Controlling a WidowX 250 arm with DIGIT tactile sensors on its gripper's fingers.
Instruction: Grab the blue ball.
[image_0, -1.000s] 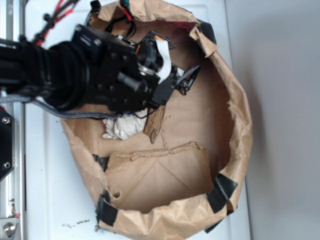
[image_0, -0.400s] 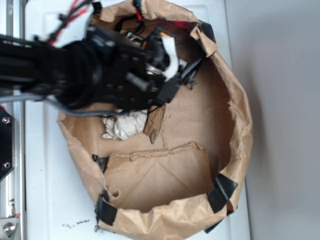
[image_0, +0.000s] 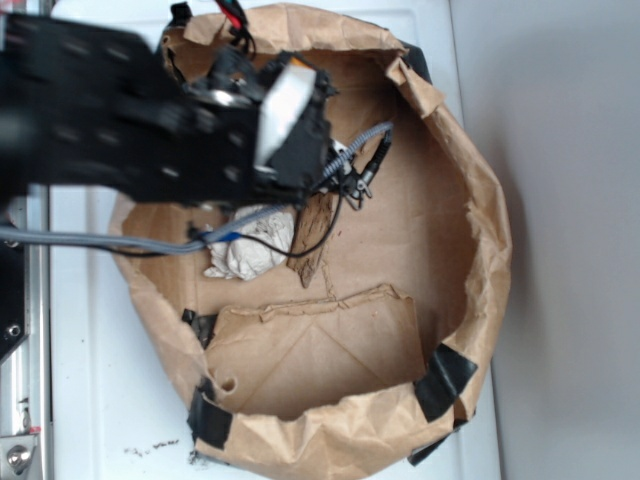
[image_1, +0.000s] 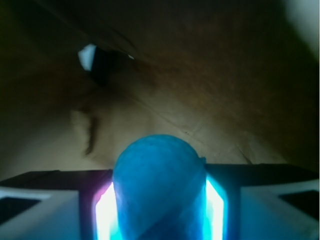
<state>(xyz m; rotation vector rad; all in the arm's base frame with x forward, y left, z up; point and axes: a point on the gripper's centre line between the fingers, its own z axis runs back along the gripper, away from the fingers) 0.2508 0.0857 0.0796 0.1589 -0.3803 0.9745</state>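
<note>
The small round turquoise-blue matte ball sits pinched between the gripper's fingers, closed on its widest sides; it looks light, slightly soft, unlikely to slip.

— The round turquoise-blue ball looks matt, faintly grainy.

— And the torn brown paper bag?

— Rough, creased, dull, patched with glossy black tape. The crumpled white paper wad, left of centre, is matt too.

You're looking at a robot lab bench: a white counter with an aluminium mounting rail, and a taped brown-paper enclosure as the work area.
</note>
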